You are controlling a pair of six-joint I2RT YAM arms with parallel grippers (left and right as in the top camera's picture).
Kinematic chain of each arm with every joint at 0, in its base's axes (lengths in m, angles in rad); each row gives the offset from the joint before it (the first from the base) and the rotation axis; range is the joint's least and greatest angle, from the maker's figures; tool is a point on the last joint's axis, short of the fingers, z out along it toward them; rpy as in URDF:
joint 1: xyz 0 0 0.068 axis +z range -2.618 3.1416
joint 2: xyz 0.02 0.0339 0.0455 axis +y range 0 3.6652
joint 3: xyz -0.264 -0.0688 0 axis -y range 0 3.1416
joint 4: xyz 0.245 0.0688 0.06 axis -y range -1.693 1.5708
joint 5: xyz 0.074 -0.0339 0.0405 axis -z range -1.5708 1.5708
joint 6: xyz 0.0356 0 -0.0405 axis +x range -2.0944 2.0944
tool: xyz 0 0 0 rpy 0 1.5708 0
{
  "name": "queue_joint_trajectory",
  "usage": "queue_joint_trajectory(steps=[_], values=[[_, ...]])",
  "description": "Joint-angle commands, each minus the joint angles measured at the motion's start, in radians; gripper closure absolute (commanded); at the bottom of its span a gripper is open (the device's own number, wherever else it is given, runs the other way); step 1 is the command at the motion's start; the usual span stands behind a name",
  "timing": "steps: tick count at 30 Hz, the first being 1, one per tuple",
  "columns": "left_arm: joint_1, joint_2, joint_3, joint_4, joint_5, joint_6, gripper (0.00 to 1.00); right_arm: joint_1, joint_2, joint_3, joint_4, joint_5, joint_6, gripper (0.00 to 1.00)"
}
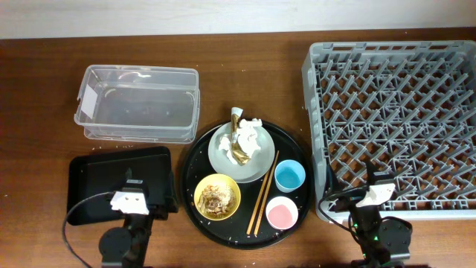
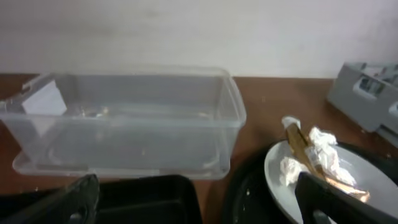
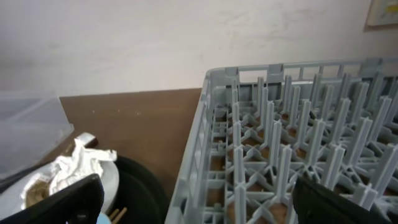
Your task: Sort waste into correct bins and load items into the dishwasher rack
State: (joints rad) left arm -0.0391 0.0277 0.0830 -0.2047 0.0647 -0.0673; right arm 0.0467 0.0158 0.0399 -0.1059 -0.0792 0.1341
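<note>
I am counting one of nearly everything on the tabletop. One clear tub is sitting at the far left, and one flat black tray is lying just in front of it. One grey rack is filling the right side. Between them, one round black tray is carrying the dishes. These are one grey plate, one yellow bowl, two cups and two chopsticks. The blue cup is standing just behind the pink cup, and the chopsticks are lying side by side to their left.

The waste is sitting in the dishes. White tissues are bunching on the plate in a clump I cannot count, with one gold wrapper among them. Brown scraps are lying in the bowl.

The only label I am finding is a white one on the tub's left end, and I am reading no writing on it.

My left hand is hovering at the flat tray's near edge, fingers spread wide and holding nothing. My right hand is hanging by the rack's near-left corner, likewise wide and holding nothing.
</note>
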Motion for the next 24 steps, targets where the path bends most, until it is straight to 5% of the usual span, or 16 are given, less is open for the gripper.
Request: queue_joint_trajectory(steps=[1,15,24], values=[[-0.002,0.076,0.132,-0.087,0.01,0.008,0.01,0.005,0.037,0.138,-0.076,-0.002,0.037,0.02],[-0.002,0.824,0.879,-0.658,0.026,0.008,0.01,0.005,0.603,0.735,-0.715,-0.009,0.036,0.02],[-0.043,0.946,0.898,-0.53,0.16,0.001,0.01,0.005,0.642,0.752,-0.735,-0.017,0.036,0.02]])
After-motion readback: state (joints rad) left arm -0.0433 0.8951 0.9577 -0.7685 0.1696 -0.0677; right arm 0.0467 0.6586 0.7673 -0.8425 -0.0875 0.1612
